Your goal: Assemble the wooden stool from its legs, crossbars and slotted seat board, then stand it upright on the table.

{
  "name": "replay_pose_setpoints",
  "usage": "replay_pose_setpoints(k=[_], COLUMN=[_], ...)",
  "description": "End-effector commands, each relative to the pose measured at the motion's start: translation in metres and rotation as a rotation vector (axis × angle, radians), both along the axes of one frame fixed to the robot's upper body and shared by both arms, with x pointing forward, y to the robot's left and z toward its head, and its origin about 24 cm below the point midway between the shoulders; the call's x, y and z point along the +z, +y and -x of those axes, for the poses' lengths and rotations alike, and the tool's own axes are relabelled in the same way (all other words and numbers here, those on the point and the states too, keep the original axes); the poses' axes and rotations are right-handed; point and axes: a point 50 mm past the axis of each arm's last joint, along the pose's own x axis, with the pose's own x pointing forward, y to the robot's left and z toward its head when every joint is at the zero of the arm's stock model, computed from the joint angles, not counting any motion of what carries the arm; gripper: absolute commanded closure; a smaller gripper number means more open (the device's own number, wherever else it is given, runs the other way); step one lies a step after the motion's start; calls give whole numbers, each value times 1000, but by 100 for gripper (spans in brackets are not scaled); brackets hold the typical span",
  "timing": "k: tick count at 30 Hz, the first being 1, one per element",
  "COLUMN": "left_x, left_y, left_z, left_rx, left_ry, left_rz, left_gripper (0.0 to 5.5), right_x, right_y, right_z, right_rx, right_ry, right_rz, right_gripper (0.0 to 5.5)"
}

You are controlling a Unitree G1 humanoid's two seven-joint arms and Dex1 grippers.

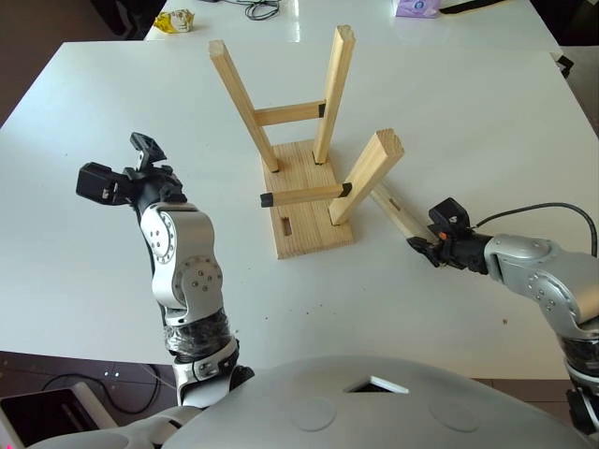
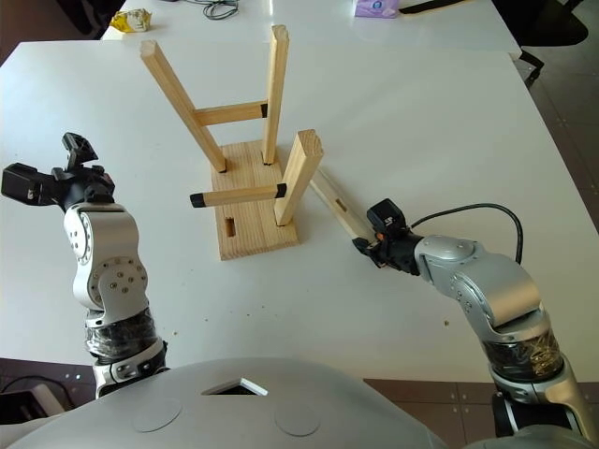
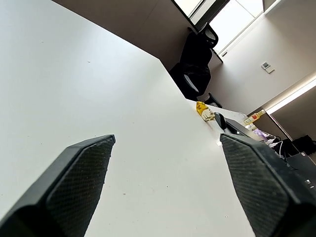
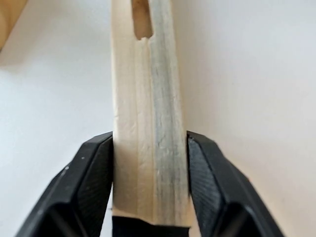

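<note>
The seat board [image 1: 314, 229] lay flat near the middle of the bench [image 1: 112, 94], and I could see three legs standing up from it. The two far legs [image 1: 243, 103] [image 1: 334, 94] leaned away from each other and were joined by a crossbar [image 1: 288, 114]. A third leg [image 1: 365, 178] stood at the board's near right corner, tilted outward. A second crossbar [image 1: 304, 196] ran from it to the left over the board, its dark-capped free end past the board's left edge and joined to nothing. An empty slot [image 1: 285, 224] showed in the board's near left part. The fourth leg [image 1: 398, 212] lay flat on the bench just right of the board. Its far end was hidden behind the third leg, so I could not tell whether it touched the board. The right end effector [image 1: 421, 245] was clamped on that leg's near end, a pad [image 4: 94, 173] pressed to each side of the wood and a slot [image 4: 141, 19] visible farther along it. The left end effector [image 3: 168, 139] hung above the bench well to the left of the board, its fingers [image 3: 81, 177] spread wide with nothing between them. A yellow packet [image 1: 175, 21] sat on the next table beyond.
</note>
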Motion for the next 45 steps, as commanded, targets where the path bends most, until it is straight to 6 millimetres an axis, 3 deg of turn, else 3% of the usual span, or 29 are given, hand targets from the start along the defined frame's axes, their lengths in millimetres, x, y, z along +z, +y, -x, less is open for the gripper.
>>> replay_pose_setpoints(k=[1, 6, 11, 14, 17, 20, 22, 26, 28, 34, 40, 45], left_x=[-3, 10, 45, 60, 66, 76, 87, 117, 132, 169, 169, 166], left_y=[1, 26, 38, 33, 16, -13, -25, -34, -29, -33, -42, -47], left_z=[9, 1, -29, -46, -54, -54, -51, -37, -28, -10, -13, -18], left_rx=[33, 23, -256, -465, -657, -874, -1000, -1242, -1335, -1580, -1739, -1814], left_ry=[-1, -57, -230, -291, -323, -377, -434, -611, -690, -887, -859, -831], left_rz=[60, -8, -44, -33, -20, -67, -138, -290, -380, -547, -569, -599], left_gripper=[155, 155, 155, 155, 155, 155, 155, 155, 155, 155, 155, 155], right_x=[-3, 8, 30, 44, 80, 129, 152, 180, 190, 199, 197, 202], right_y=[7, 11, -11, -33, -36, -11, 10, 43, 53, 54, 63, 71], right_z=[-14, -37, -71, -86, -106, -115, -114, -106, -94, -77, -92, -93], right_rx=[60, -46, -328, -513, -584, -377, -202, 106, 301, 698, 890, 1067], right_ry=[-24, -172, -368, -461, -577, -660, -690, -672, -651, -586, -561, -504], right_rz=[-38, -173, -343, -475, -784, -1065, -1118, -1146, -1159, -1115, -982, -932], right_gripper=[346, 346, 346, 346, 346, 346, 346, 346, 346, 346, 346, 346])
